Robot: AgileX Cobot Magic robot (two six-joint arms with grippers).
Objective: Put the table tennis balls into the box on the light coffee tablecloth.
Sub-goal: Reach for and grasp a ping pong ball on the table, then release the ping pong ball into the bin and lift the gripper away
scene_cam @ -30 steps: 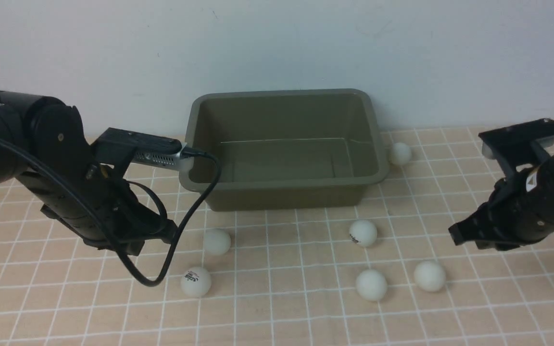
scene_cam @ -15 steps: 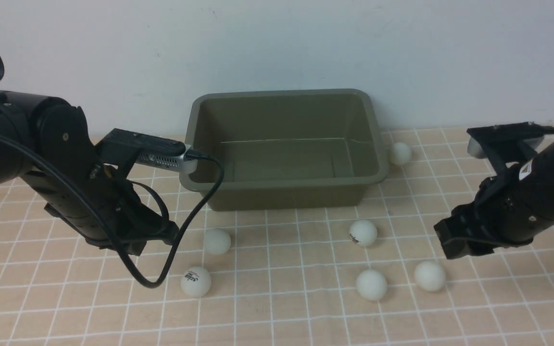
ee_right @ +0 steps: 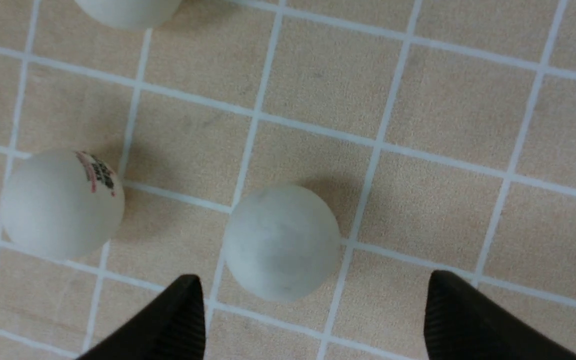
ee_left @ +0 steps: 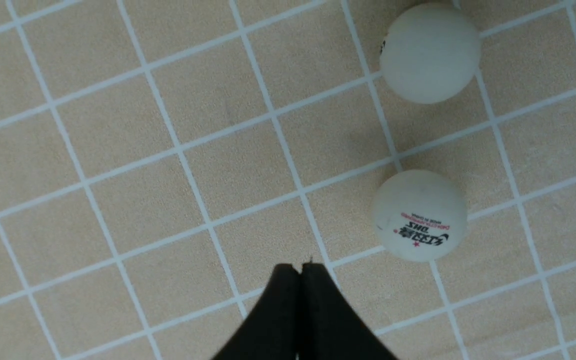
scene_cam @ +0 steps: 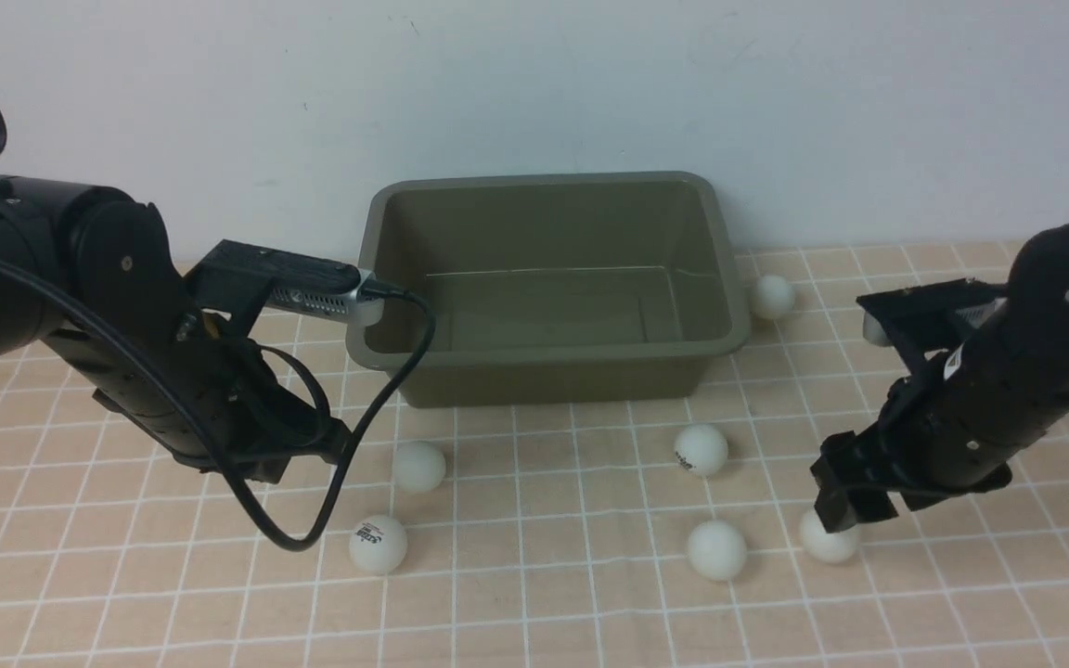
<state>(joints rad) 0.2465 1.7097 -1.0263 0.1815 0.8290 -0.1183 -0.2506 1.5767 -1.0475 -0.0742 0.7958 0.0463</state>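
White ball (ee_right: 280,242) on the checked cloth (ee_right: 443,100), in front of the empty green box (scene_cam: 548,376), to its right: first pick in hand, it seems, with the right gripper (ee_right: 313,280) spread wide, tips just at the ball but off-centre. Left gripper (ee_left: 300,270) clenched on nothing beside two other balls (ee_left: 418,215). Next, likely: centre, lower, close gently, lift over the rim.

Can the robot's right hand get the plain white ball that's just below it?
Probably yes. The right hand is open, fingers spread wider than the plain ball just ahead of them. Nothing lies between; the nearest logo ball sits apart from it.
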